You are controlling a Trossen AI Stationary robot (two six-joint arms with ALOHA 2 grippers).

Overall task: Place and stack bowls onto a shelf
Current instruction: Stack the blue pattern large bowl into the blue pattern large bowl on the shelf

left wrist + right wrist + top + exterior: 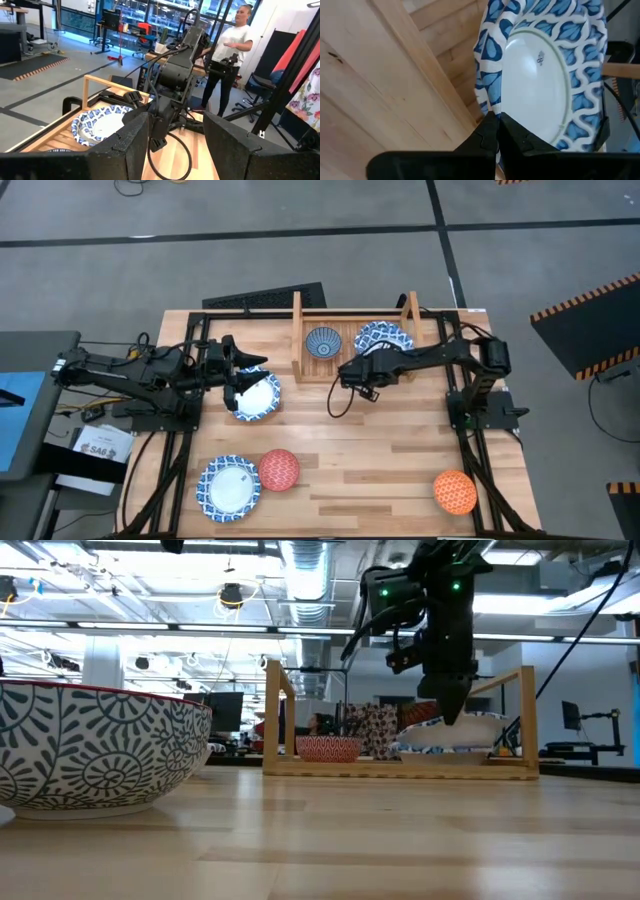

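The wooden shelf (300, 370) stands at the table's far middle. On it sit the small blue bowl (323, 342) and a white blue-rimmed bowl (385, 336), which lies tilted and seems to rest on another like it. My right gripper (366, 377) is shut on that bowl's near rim, fingers pointing down in the low view (450, 710). My left gripper (234, 376) is open, just left of a third white bowl (256, 396) on the table; nothing shows between its fingers (175, 135). A fourth white bowl (228, 487), the red bowl (279, 469) and the orange bowl (455, 491) sit near the front edge. My right gripper pinches the rim (484, 102) of the white blue-rimmed bowl on its near side, one finger (516, 136) on the inner face and one outside. The fingers come from above, pointing down. The bowl (455, 732) lies tilted in the shelf, its far part resting there.
A black metal frame (195, 330) runs along the table's left and right sides and around the shelf. A black panel lies beyond the far edge. A patterned bowl (95, 750) fills the low view's left. A person (232, 47) stands in the room behind.
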